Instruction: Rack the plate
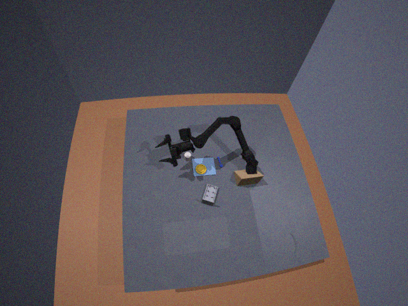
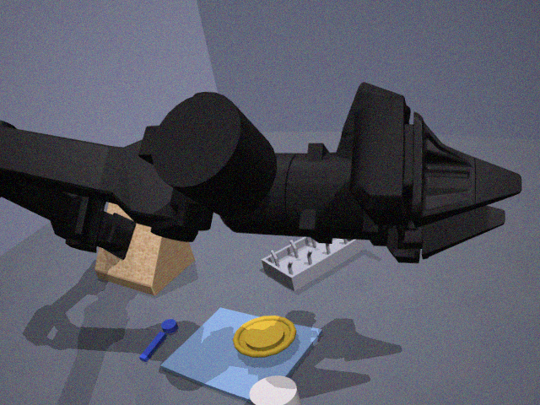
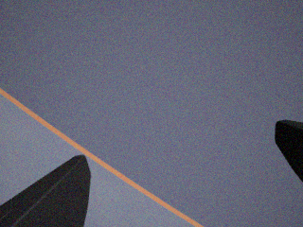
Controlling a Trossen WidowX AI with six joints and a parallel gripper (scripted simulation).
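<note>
The yellow round plate (image 1: 201,169) (image 2: 263,334) lies face up, not standing, on a light blue square board (image 1: 210,162) (image 2: 204,348). The pale grey dish rack (image 1: 207,202) (image 2: 320,267) stands apart from the board, with short upright rails in rows; the arm hides part of it in the exterior view. My gripper (image 1: 157,153) (image 2: 511,199) (image 3: 183,148) is open and empty, raised above the table and off to the side of the plate, beyond the board. Its fingers point away from the arm's base. The wrist view shows neither plate nor rack.
A white round-topped object (image 1: 187,154) (image 2: 272,392) stands at the board's edge, near the gripper's side. A blue spoon-like object (image 1: 220,162) (image 2: 153,345) lies on the board's other side. A tan wedge-shaped block (image 1: 248,180) (image 2: 170,263) is by the arm's base.
</note>
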